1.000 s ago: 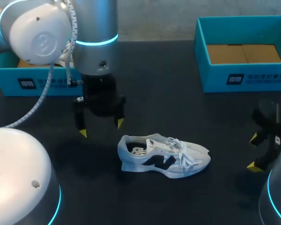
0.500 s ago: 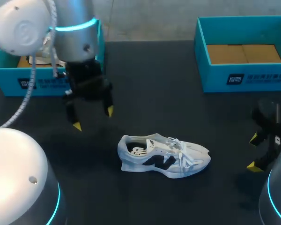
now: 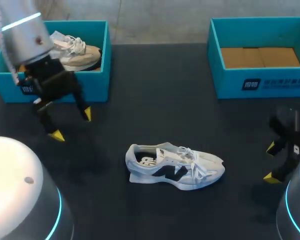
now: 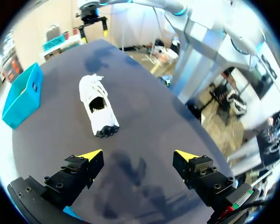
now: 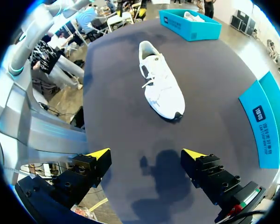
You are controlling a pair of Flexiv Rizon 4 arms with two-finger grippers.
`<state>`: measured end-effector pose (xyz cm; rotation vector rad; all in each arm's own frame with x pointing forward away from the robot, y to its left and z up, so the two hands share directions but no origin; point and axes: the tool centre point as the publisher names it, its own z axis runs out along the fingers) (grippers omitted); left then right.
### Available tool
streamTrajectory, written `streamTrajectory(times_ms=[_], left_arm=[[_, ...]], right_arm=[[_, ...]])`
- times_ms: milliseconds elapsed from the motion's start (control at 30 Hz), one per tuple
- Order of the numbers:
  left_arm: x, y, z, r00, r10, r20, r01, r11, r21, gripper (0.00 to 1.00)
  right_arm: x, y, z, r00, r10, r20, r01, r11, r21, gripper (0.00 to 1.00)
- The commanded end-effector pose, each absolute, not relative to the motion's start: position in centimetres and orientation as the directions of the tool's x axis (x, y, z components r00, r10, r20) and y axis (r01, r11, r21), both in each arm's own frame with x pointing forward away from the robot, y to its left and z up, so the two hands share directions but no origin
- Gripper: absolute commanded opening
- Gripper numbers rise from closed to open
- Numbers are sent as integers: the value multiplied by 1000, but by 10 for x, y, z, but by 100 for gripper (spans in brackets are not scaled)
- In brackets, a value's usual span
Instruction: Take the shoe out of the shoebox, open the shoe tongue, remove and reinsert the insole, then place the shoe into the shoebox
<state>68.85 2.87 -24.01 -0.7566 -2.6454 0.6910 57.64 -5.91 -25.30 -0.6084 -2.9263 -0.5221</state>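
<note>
- Step in hand, as I judge it: the take-out is done, since the white shoe [image 3: 175, 167] stands on its sole on the table [image 3: 165, 100], outside both boxes. Opening the tongue is not yet begun; the laces lie loose over it, and the insole shows through the collar.
- The shoe sits a little toward 6 o'clock from the table's middle in the head view, with its toe to 3 o'clock and its heel to 9 o'clock.
- The left gripper [image 3: 71, 125] hangs at about 10 o'clock of the shoe, well apart from it, with its claw released and holding nothing.
- The right gripper [image 3: 271, 162] is at 3 o'clock of the shoe, off the toe, also spread wide and empty. In its wrist view the shoe lies ahead of the fingers, toe nearest.
- Next move, probably: one claw steadies the heel or the sole edge while the other pinches the tongue's top and draws it toward the toe. The loose laces could snag.
- Surface: dark, matte and flat.
- A blue shoebox [image 3: 97, 60] at 10 o'clock holds a tan shoe [image 3: 80, 50]. A second blue shoebox [image 3: 262, 82] at 2 o'clock shows only its cardboard floor [image 3: 260, 56].
</note>
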Motion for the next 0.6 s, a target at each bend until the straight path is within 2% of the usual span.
streamTrajectory(times_ms=[33,600], left_arm=[[678,35,-258,-976,211,55,76,566,-821,100],[675,19,-299,-982,160,96,-14,451,-892,100]], right_arm=[[574,-59,-254,-914,369,168,405,860,311,100],[574,-59,-254,-914,369,168,405,860,311,100]])
